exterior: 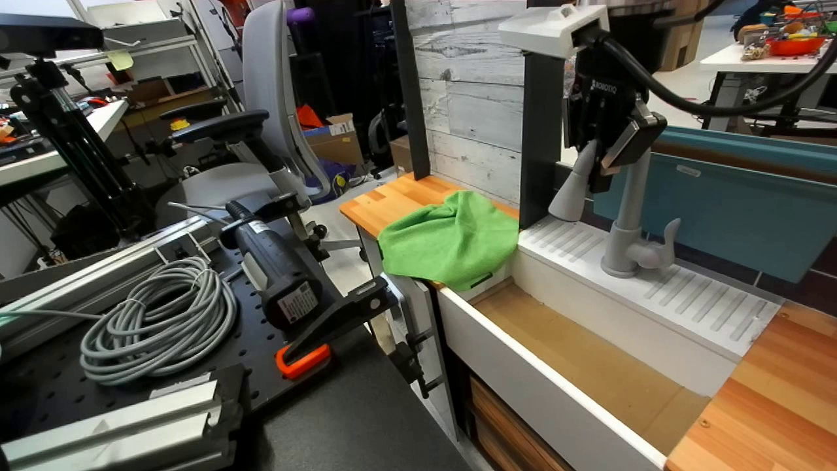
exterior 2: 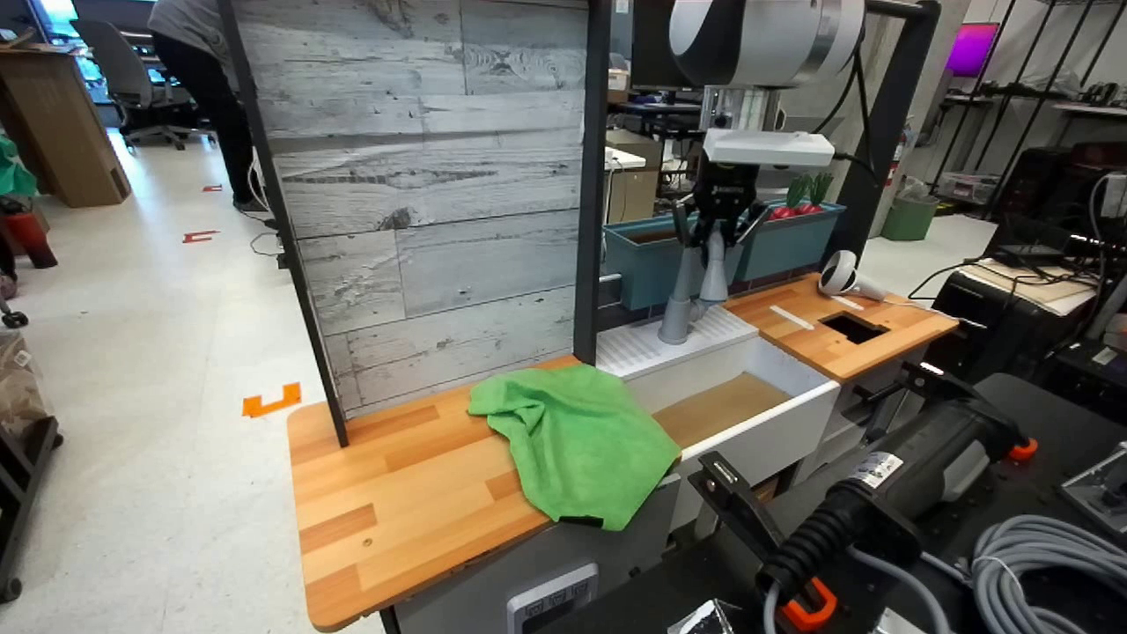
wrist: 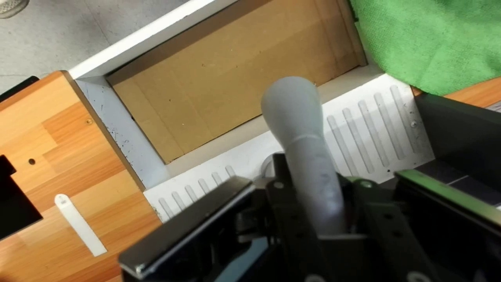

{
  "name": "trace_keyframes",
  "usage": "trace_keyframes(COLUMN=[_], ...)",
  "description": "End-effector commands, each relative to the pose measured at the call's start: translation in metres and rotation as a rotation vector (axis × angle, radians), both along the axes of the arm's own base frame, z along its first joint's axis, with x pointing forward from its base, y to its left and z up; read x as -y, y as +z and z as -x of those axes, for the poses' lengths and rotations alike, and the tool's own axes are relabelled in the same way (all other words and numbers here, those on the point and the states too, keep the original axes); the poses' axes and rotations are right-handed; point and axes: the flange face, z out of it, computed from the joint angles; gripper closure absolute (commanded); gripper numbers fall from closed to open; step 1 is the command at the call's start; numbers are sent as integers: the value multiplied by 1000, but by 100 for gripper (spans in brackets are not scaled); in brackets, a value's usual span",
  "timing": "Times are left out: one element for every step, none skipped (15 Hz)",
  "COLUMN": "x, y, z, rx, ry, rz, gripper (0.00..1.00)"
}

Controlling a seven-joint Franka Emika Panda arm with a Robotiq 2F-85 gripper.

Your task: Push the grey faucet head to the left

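Gripper [wrist: 321, 170] straddles the grey faucet head [wrist: 293, 105] (matte, cone-shaped tip).

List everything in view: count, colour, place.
sink: one, white, between wooden counters
grey faucet head: one, grey, at sink
cloth: one, green, on counter
planter: at least one, teal, behind sink
plank panel: one, pale grey, behind cloth
corded tool: one, black and grey, on bench
coiled cable: one, grey, on bench
office chair: at least one, grey, background
person: at least one, dark trousers, background
other clutter: many, multicoloured, scattered
arm: one, mostly white, above sink
gripper: one, black, straddling grey faucet head
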Motion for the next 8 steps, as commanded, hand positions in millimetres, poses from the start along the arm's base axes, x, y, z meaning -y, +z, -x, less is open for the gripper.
trace_keyframes(x=[-2,-2,-1,-1,-2,-2,-2,-2], y=[-1,0,2,2,4,4,5,5], z=[13,15,18,21,24,27,30,31], rx=[-11,-14,-17,-22,-27,-31,-33,-28], ry=[19,23,26,34,36,43,50,57], rz=[34,46,55,60,62,67,70,75], gripper=[50,44,35,29,22,14,7,1])
